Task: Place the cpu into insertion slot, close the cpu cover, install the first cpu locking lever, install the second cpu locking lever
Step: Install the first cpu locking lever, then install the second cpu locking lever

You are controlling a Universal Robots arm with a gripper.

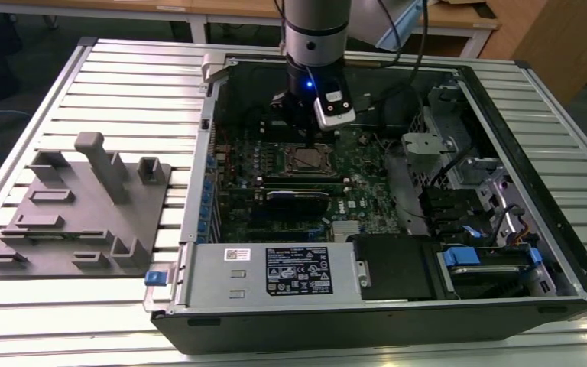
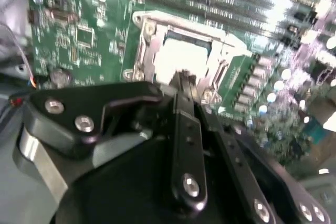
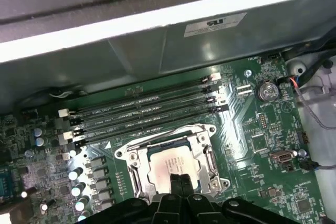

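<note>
Silvery metal frames the socket at the centre of the green motherboard (image 1: 365, 164), inside the open computer case (image 1: 538, 252) lying on its side on the slatted counter (image 1: 120, 69). In both wrist views the cpu (image 3: 168, 167) lies flat in the insertion slot (image 3: 137, 178), its pale metal top showing through the opening of the cpu cover (image 3: 207, 153), which appears folded down over it. The gripper (image 3: 177, 178) hangs directly above the socket, in the upper middle of the exterior view, its fingers (image 2: 185, 85) pressed together into a narrow tip, pinching nothing. That tip sits over the chip, touching or just above it; contact cannot be confirmed. Judgement: a closed, narrow tip suits pushing on the cover or a lever rather than carrying. Lever positions cannot be made out. A grey fixture plate (image 1: 79, 214) lies at the exterior view's left, well apart.
</note>
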